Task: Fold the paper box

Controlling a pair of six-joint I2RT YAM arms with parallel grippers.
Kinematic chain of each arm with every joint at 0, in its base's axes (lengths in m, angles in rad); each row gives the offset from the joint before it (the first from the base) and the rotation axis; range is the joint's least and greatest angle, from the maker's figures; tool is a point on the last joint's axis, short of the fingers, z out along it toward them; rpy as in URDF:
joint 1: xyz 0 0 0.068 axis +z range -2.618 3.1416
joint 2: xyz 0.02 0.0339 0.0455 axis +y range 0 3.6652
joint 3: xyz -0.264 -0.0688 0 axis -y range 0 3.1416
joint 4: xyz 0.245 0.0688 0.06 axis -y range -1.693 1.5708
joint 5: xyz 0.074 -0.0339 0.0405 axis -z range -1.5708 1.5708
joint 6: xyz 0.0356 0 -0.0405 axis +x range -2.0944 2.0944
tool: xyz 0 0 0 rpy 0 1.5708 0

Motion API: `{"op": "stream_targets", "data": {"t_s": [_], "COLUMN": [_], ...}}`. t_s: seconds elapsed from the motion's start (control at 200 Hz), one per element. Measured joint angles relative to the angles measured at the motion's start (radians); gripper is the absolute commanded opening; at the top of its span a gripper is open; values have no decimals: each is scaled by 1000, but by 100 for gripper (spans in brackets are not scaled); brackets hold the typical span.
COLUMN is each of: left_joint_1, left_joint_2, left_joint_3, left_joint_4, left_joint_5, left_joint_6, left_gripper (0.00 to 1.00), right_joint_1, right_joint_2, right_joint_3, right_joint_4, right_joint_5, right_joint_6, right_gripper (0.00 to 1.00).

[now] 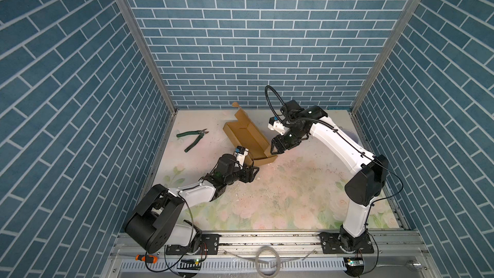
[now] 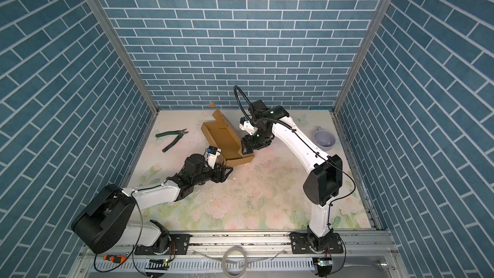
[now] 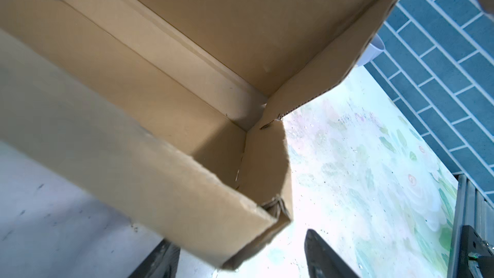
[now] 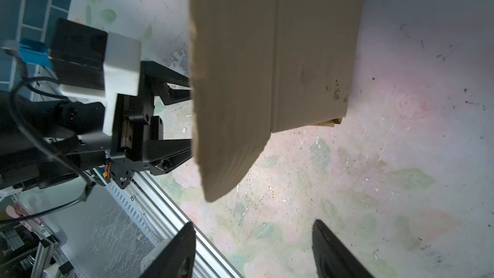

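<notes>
Robot lab test booth. Three walls (image 1: 254,36) are flat panels printed with blue brick pattern, framed by bare aluminium posts (image 1: 139,41). Tabletop (image 1: 280,196) covered by scuffed floral print sheet, speckled with debris. Two white-and-black robot arms, left arm (image 1: 187,192) and right arm (image 1: 334,140), bolted to aluminium rail (image 1: 267,239) at front edge. Slotted cable duct (image 1: 227,264), loose wiring, orange-handled screwdriver (image 1: 146,258) below rail. Green-handled cutters (image 1: 191,139) on sheet; in a top view, pale cup (image 2: 324,139) near right wall

The left gripper (image 3: 238,266) straddles the paper box (image 3: 160,102) corner
</notes>
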Motion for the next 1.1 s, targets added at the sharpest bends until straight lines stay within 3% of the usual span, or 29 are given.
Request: {"op": "stream_targets", "data": {"t_s": [0.2,0.315,0.495,0.57,0.685,0.815,1.1], "left_joint_1": [26,47,99,145,236,310,315], "left_joint_2": [-123,-269,-439,-513,-568,-463,74], "left_joint_3": [-37,-85,-56,1,126,271,485], "left_joint_4": [-39,-96,-283,-406,-521,-536,-450], "left_joint_5": [-17,-49,-111,-146,-157,-104,8], "left_joint_6": [-38,-66,-76,-69,-43,-23,-8], "left_gripper": [74,73,71,70,70,70,67], "right_joint_1": [-16,-29,-3,35,104,158,161], "right_joint_2": [9,42,221,281,299,299,304], "right_joint_3": [145,220,361,350,204,65,-106], "right_joint_4": [35,114,182,196,248,307,414], "right_joint_5": [-25,-18,45,88,123,128,149], "right_joint_6": [61,140,233,247,274,308,343], "right_gripper": [67,58,53,51,50,48,46]}}
